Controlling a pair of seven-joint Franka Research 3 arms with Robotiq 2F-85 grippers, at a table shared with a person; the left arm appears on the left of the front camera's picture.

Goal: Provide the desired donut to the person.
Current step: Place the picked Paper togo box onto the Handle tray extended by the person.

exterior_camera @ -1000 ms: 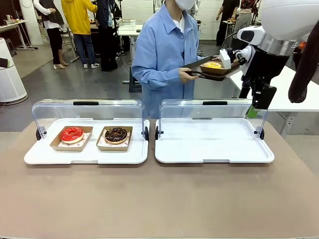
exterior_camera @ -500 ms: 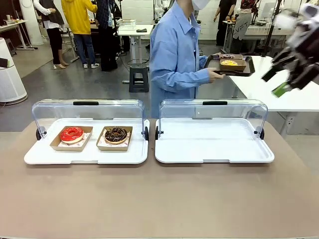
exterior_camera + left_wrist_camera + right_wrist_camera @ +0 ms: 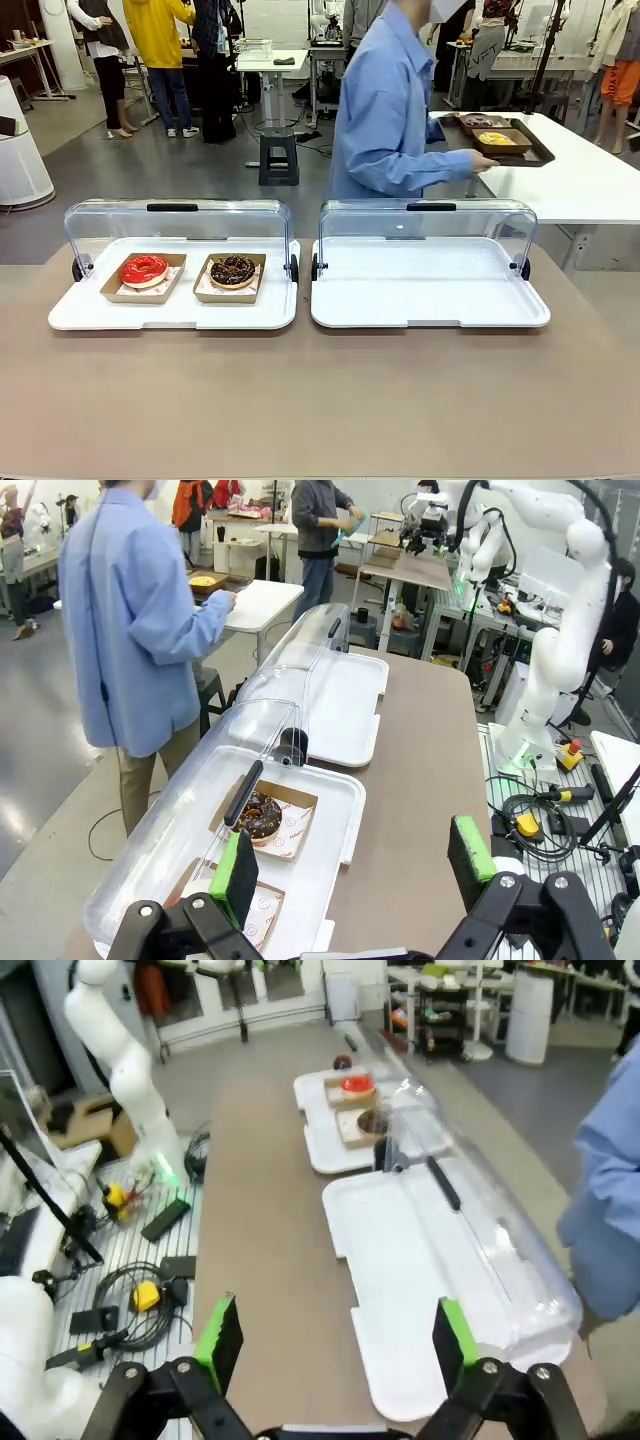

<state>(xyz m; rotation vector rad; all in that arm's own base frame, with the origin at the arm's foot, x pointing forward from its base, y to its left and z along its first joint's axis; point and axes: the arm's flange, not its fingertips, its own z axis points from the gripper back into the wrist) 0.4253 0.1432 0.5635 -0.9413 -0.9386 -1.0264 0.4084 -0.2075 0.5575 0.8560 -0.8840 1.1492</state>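
The person (image 3: 395, 110), in a light blue shirt, stands at upper centre of the front view, turned toward the white side table (image 3: 590, 185) at the right. One hand holds a dark serving tray (image 3: 510, 145) at the edge of that table. The tray carries a yellow-topped donut (image 3: 497, 139) in a cardboard tray and a darker one (image 3: 476, 121) behind it; the task's donut appears to be already in the person's keeping, so delivery is judged complete or nearly so.

On the brown table (image 3: 320, 400), two white display cases stand side by side with their clear lids raised toward the far side, presumably to leave the contents open to reach. The left case (image 3: 170, 310) holds a red-glazed donut (image 3: 144, 269) and, just beside it, a chocolate donut (image 3: 233, 269), each in its own cardboard tray. The right case (image 3: 430, 300) holds nothing.

The left gripper (image 3: 355, 865) hangs high beyond the left end of the left case, fingers spread wide, holding nothing. The right gripper (image 3: 335, 1335) is likewise spread and empty, poised high over the near edge of the table beside the right case. Both are judged to stand clear of the work.
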